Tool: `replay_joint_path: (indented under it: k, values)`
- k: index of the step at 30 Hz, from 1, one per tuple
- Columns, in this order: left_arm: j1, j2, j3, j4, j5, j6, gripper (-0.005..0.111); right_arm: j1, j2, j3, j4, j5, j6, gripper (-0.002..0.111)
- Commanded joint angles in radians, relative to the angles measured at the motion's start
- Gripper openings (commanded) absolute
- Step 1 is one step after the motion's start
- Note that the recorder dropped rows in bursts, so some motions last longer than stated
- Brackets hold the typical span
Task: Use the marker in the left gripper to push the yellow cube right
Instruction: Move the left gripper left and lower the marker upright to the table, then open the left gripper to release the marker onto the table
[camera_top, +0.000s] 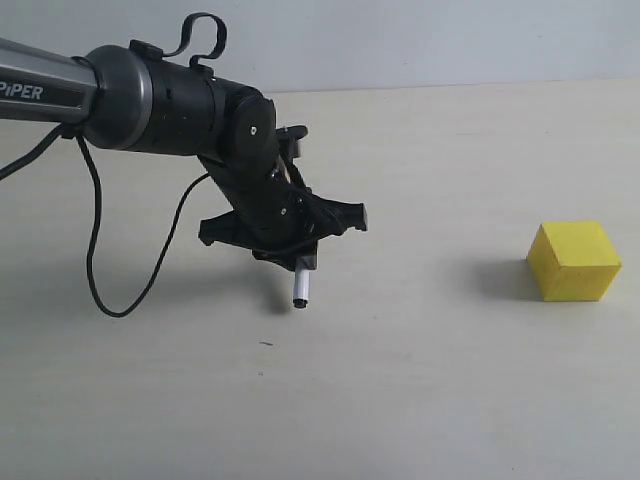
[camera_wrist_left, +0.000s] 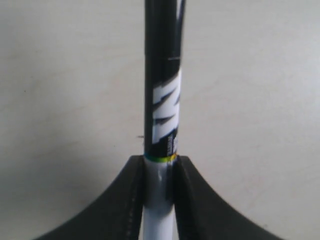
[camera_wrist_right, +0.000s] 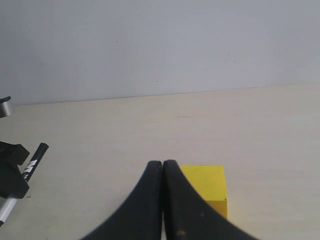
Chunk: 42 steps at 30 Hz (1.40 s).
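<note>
1. One marker (camera_top: 302, 288), one cube (camera_top: 574, 260), and two pincers. Only the left pincer (camera_top: 296, 250) shows in the exterior view.
2. The left pincer (camera_wrist_left: 160, 170) is clamped on the marker (camera_wrist_left: 162, 100), with a finger pressed to each side of the barrel.
3. The right pincer (camera_wrist_right: 163, 167) has its fingers together and holds nothing.
4. The cube sits on the surface (camera_top: 420, 400), well apart from the left pincer, off to its right in the exterior view. It lies well ahead of and below the right pincer's tips, which partly hide it (camera_wrist_right: 205, 182).
5. The marker's long axis runs across the left pincer's fingers. The white barrel lies between them and the black lettered part reaches out to one side.
6. In the exterior view a white end sticks out below the pincer. It slants down, close to the surface, and whether it touches cannot be told.
7. From the right wrist, the marker (camera_wrist_right: 34, 162) slants through the left pincer (camera_wrist_right: 10, 175), black end uppermost.
</note>
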Motion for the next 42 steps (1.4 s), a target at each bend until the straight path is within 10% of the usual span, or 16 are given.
replay_joint_path:
  k: [1,26,34,42]
  values:
    - [-0.001,-0.002,0.0,-0.011,0.004,0.011,0.0,-0.003,-0.006,0.005,-0.001,-0.004,-0.005,0.0]
    - [-0.001,0.059,0.0,-0.059,0.005,0.009,0.0,-0.003,-0.006,0.005,-0.001,-0.004,-0.005,0.0]
    - [-0.001,0.059,0.0,-0.059,-0.003,0.009,0.038,-0.003,-0.006,0.005,-0.001,-0.004,-0.005,0.0]
    - [-0.001,0.063,0.0,-0.061,-0.004,0.009,0.039,-0.003,-0.006,0.005,-0.001,-0.004,-0.005,0.0]
